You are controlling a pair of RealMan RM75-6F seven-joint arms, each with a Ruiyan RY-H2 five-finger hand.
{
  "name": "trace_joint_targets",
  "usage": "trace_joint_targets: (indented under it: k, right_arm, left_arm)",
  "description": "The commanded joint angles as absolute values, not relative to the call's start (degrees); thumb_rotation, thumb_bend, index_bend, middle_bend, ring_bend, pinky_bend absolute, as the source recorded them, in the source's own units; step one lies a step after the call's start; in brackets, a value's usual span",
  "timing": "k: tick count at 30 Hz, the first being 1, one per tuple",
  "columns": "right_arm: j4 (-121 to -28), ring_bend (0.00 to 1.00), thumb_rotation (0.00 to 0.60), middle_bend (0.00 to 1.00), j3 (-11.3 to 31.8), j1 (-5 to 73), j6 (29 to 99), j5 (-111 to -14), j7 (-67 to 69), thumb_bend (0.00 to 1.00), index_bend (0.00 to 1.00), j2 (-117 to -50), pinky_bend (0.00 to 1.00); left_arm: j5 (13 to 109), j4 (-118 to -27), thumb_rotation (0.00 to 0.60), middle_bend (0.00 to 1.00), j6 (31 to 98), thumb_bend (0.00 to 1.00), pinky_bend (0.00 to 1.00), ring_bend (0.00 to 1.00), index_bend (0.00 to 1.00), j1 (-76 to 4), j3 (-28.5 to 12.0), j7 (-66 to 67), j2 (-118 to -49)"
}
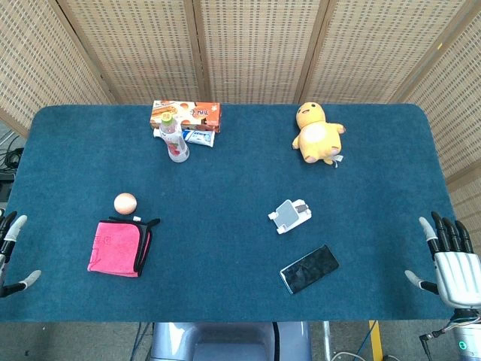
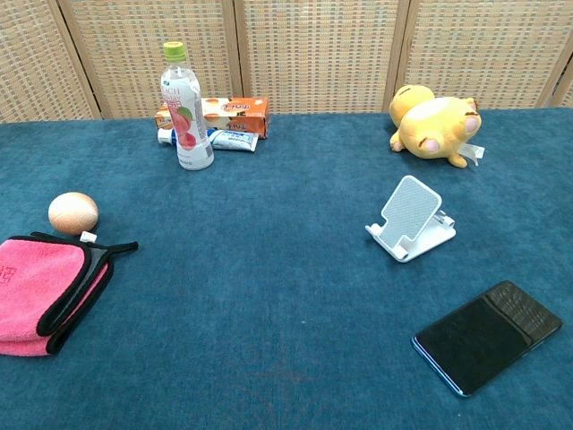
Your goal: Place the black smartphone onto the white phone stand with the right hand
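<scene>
Both hands spread and empty, right hand and left hand at opposite desk edges; black smartphone flat, just beside white phone stand, apart

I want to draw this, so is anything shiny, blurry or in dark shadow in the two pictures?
Head view: even light, soft short shadows, all sharp; the black smartphone shows a faint sheen. Chest view: also sharp and evenly lit; the phone's screen reflects pale light at its far end, and the white phone stand casts only a small shadow on the blue table.
</scene>
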State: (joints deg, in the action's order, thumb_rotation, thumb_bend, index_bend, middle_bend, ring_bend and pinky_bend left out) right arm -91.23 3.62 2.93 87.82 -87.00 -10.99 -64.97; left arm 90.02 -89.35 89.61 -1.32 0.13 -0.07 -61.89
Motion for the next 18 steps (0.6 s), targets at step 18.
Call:
trace_joint_targets:
  k: [18]
  right_arm:
    - [-79.9,0.02,0.600,0.09,-5.8,20.6,69.8,-110.7,5.0,0.12,0.11,-66.8,0.16]
  left_arm:
    - [89.0,-89.9,0.600,0.00,88.5,0.00,0.00,0.00,0.00,-1.8,-0.3,1.8,-62.5]
